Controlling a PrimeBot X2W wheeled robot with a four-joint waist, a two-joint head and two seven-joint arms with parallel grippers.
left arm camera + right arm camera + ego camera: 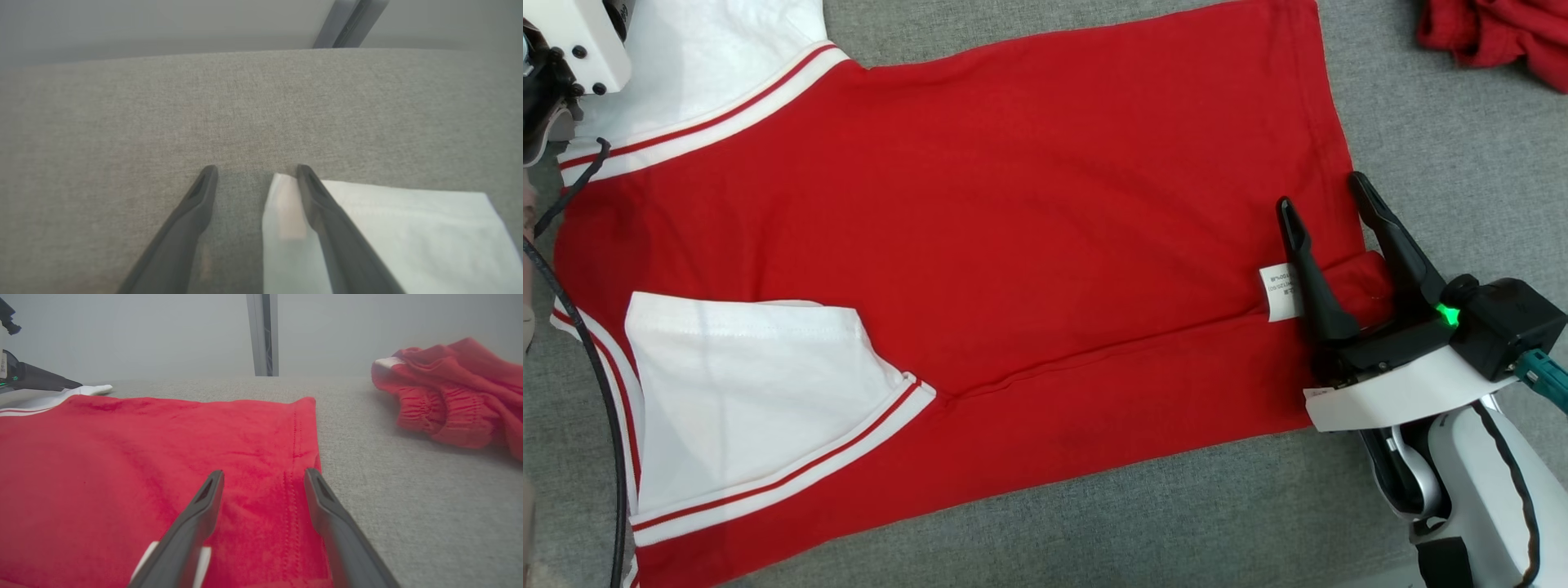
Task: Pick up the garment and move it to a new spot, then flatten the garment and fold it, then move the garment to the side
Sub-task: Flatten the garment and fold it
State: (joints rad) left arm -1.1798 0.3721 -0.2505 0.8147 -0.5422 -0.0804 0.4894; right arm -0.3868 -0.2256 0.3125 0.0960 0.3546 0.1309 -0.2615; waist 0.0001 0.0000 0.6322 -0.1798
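Red short-sleeved shirt with white striped sleeves point(1029, 212) lies part-folded on the grey fabric counter point(1462, 122), right end effector point(1321, 192) at its hem and left end effector point(256, 167) over a sleeve corner point(408, 228), both spread wide and holding nothing; a shallow pinch could drag one layer, spoiling the fold.

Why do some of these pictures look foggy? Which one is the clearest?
Head view: sharpest, evenly lit, the red shirt crisp down to its seams. Left wrist view: soft and washed out, the white sleeve glaring, the far edge of the grey surface bowed by the wide lens. Right wrist view: near cloth clear, background hazy, the crumpled red clothes slightly soft.
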